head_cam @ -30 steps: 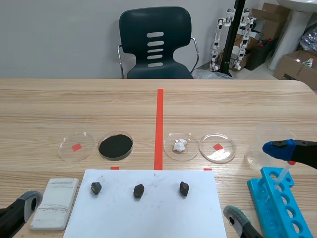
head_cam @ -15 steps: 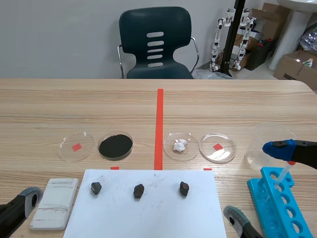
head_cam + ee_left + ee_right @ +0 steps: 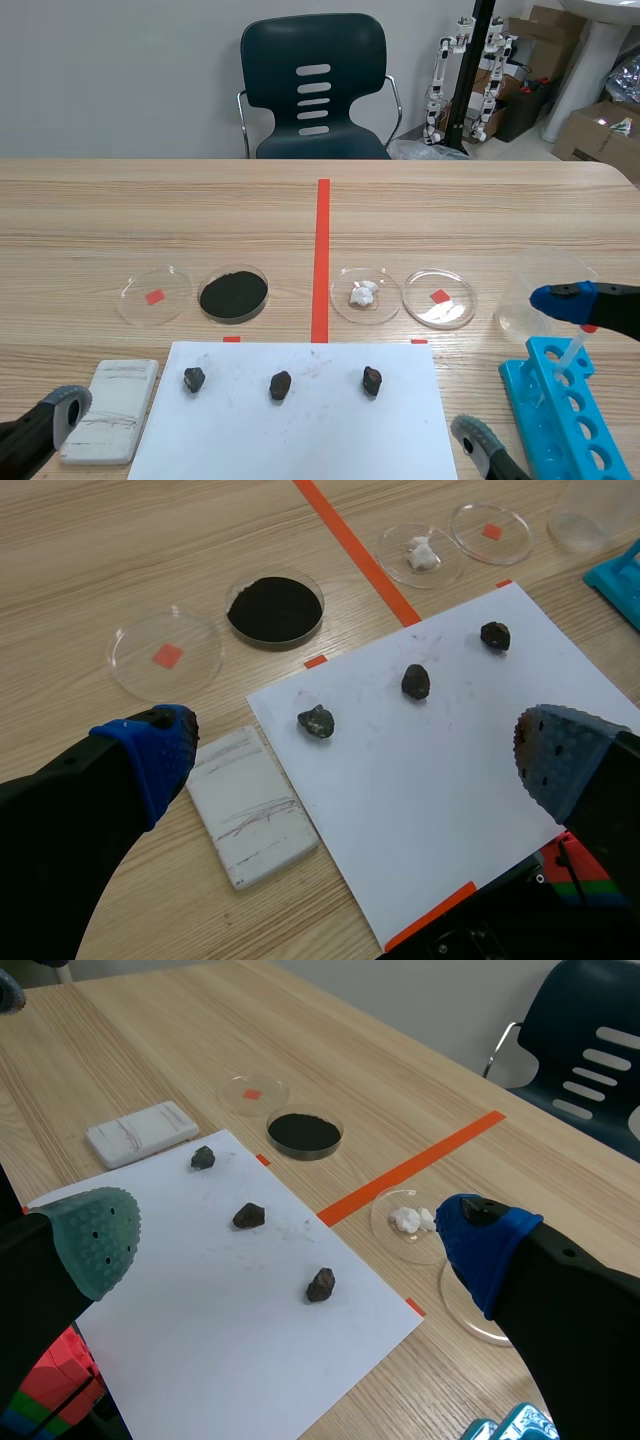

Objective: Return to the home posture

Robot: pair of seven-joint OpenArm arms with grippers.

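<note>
table (image 3: pixel 100 200) — wood | paper sheet (image 3: pixel 300 430) | white slab (image 3: pixel 110 410) | four petri dishes (image 3: pixel 154 296) | blue rack (image 3: pixel 560 420) | clear cup (image 3: pixel 525 300)

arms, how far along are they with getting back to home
Done: the left gripper and right gripper are open and empty, low at the table's near edge, short of the three stones on the white paper. In hand: nothing. Left: perhaps a final settling; these pictures cannot say.

left tool (image 3: pixel 355 755): fingers apart | right tool (image 3: pixel 290 1240): fingers apart
</note>
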